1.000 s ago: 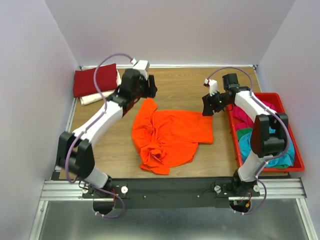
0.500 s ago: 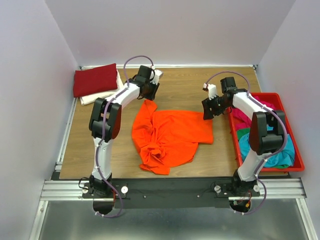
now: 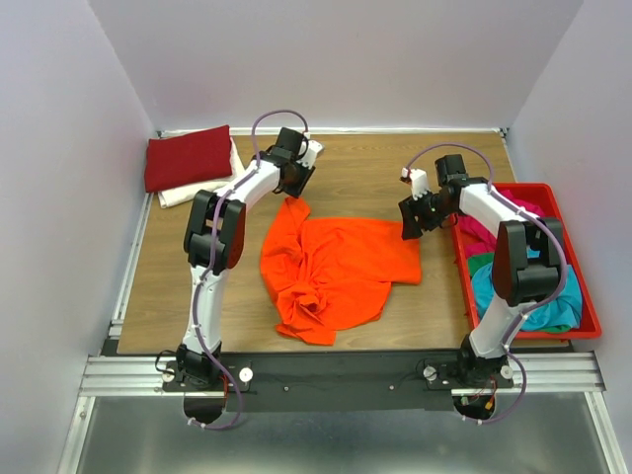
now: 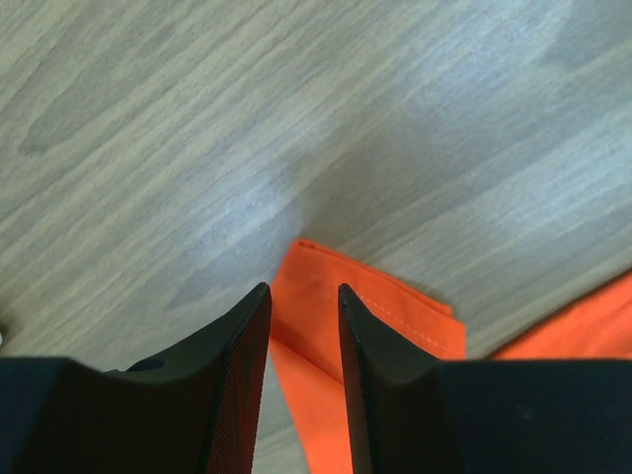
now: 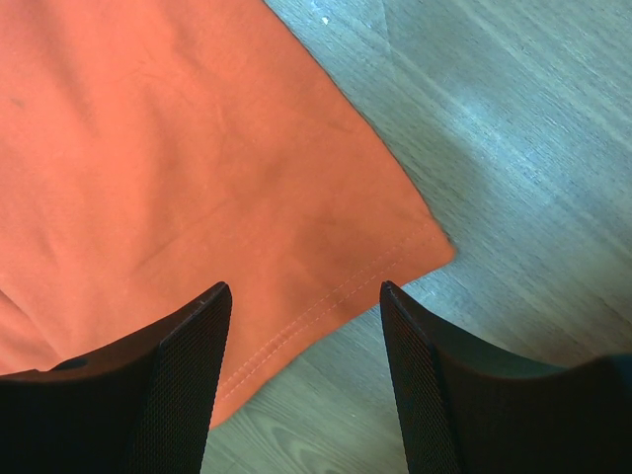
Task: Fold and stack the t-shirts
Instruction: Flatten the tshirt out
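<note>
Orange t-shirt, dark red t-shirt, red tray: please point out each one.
orange t-shirt (image 3: 341,262), top external view, middle of the cloth.
dark red t-shirt (image 3: 188,156), top external view, middle of its folded top.
red tray (image 3: 530,187), top external view, far rim.

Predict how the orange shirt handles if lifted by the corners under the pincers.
Likely floppy: the orange t-shirt lies rumpled with bunched folds, so it should sag between left pincer and right pincer. Probably light: the hemmed corners look thin. A push would likely wrinkle it, not slide it whole.
</note>
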Available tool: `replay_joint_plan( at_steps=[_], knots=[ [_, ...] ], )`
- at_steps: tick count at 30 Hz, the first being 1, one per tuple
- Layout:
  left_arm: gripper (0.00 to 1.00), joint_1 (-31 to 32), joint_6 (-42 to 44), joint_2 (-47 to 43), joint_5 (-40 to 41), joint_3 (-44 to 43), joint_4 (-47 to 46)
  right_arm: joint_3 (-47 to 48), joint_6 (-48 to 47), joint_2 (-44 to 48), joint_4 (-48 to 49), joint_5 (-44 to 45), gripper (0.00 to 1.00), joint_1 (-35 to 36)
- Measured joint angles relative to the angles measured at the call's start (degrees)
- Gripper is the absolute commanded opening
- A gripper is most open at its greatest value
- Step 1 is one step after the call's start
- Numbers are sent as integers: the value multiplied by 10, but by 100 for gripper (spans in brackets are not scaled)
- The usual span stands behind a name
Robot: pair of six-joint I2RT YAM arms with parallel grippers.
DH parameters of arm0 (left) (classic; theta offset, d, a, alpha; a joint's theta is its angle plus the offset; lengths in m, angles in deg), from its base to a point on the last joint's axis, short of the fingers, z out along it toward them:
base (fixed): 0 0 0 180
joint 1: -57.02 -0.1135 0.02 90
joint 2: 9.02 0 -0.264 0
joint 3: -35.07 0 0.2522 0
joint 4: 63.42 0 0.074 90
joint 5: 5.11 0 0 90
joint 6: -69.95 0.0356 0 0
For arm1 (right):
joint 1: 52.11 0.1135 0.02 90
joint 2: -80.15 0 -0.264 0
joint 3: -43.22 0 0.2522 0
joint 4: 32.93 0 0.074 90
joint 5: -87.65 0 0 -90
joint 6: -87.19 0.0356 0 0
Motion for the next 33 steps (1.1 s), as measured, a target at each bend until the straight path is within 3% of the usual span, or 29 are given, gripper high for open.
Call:
replay_joint_plan(
  at_steps=[13,23,33],
  knots=[
    [39,-1,6,40,0,-29,14,-3,-4,0,0,-3,69,0],
    [3,-3,5,39,-25,-23,11,-3,-3,0,0,-3,69,-3],
    [0,-12,-3,23,-28,-5,10,-1,-3,0,0,19,69,-6]
  ],
)
